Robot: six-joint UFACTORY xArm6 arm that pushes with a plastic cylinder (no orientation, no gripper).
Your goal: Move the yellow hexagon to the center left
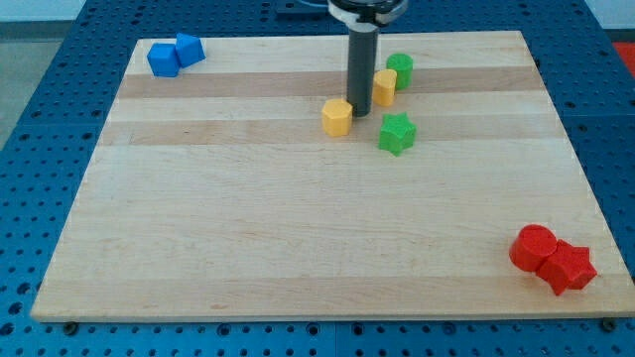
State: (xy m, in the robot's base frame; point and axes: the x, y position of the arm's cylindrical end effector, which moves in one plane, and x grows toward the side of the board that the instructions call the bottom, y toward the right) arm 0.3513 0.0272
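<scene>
Red blocks (552, 259) sit nearest, well clear of the work. My tip (359, 111) rests just right of the yellow hexagon (337, 116), placed, I judge, to push it leftward across the tabletop (248, 248); no hand exists here.

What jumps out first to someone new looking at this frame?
The dark rod comes down from the view's top centre, my tip sitting between the yellow hexagon on its left and a second yellow block on its right, with a green star and a green block close by. The rest sits far off: two blue blocks top left, two red blocks bottom right.
</scene>
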